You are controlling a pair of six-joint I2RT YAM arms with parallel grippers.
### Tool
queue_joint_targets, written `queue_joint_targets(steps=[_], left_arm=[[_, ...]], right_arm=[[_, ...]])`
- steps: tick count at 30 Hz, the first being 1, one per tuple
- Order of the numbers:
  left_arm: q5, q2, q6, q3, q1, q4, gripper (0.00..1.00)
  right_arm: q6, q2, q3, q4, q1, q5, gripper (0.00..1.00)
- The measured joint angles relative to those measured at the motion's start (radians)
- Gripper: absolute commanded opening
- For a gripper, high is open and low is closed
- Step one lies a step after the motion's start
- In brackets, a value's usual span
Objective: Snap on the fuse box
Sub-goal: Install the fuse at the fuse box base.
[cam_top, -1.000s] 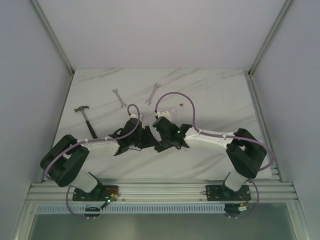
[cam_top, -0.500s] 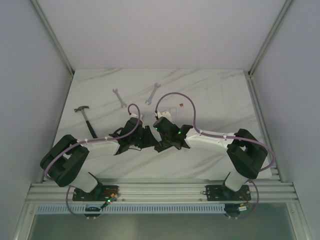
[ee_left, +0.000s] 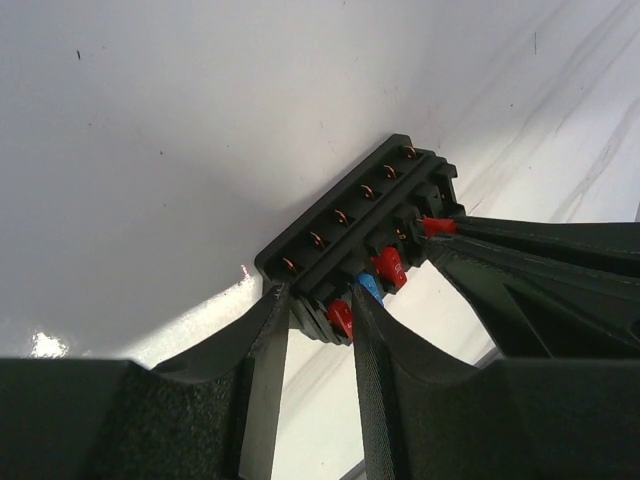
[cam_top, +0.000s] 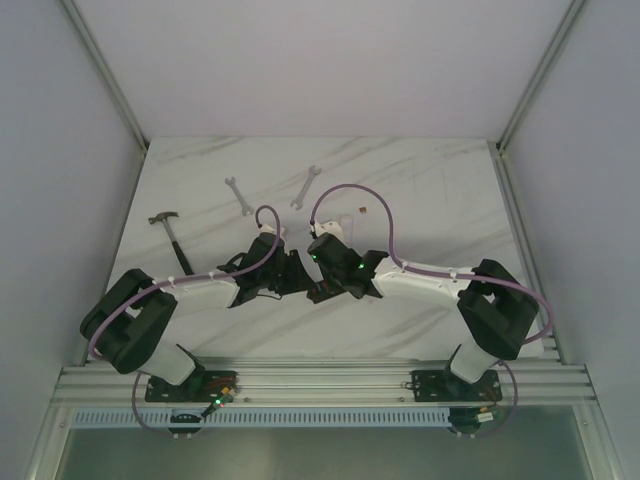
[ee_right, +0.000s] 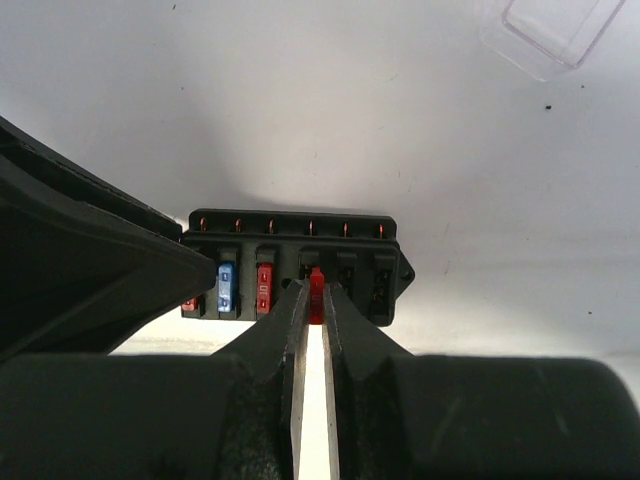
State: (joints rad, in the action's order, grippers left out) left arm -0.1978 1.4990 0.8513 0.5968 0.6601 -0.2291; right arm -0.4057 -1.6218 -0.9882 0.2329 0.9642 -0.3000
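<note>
The left gripper is part open at the end of the fuse box; three seated fuses are in place. The right gripper pinches a red fuse at the fourth slot. The clear cover lies apart, not yet fitted.

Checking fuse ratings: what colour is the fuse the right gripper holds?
Red fuse, clearest in right wrist view.

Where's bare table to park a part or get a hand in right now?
Free: far right, between the clear cover and the table edge; far-left corner beyond the hammer; near strip between both arms and the front rail. Crowded: centre, left jaws at the fuse box, right jaws pinching a red fuse at it, two wrenches just behind.
</note>
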Motion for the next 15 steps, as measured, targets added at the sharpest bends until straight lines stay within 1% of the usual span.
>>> queue_joint_targets(steps=[15], left_arm=[[0.000,0.000,-0.007,0.003,0.000,0.007,0.39]], right_arm=[[0.006,0.000,0.016,-0.032,0.000,0.006,0.00]])
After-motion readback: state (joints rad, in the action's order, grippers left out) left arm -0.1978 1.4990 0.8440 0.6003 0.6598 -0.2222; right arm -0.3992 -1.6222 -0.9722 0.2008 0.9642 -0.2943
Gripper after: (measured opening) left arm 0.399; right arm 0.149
